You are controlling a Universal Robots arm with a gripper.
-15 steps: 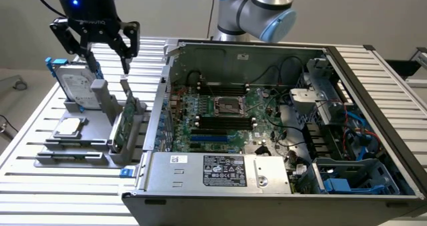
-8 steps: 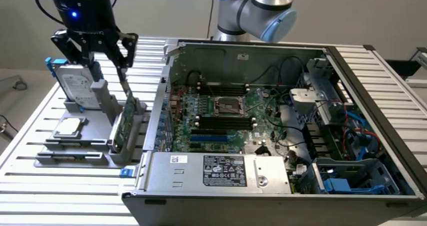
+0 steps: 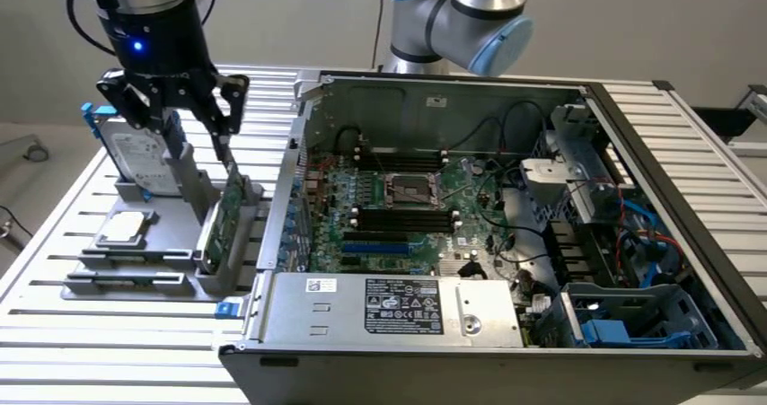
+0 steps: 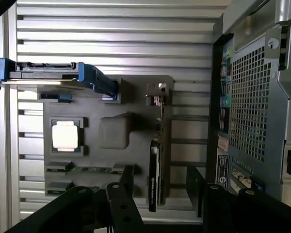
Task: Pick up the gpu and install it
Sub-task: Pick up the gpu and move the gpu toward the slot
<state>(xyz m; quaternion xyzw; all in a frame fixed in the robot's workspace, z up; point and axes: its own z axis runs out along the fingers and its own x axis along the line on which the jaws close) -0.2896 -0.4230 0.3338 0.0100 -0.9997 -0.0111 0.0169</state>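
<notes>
Gripper hanging released over rack | 2 fingers flanking gpu, not touching | card standing on edge, likely presenting both faces for gripping

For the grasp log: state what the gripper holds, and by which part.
Nothing is held. The gripper's fingers stand open either side of the gpu, a gap showing on each; it sits on edge in the grey holder.

Robotics lab: computer case on slatted table.
</notes>
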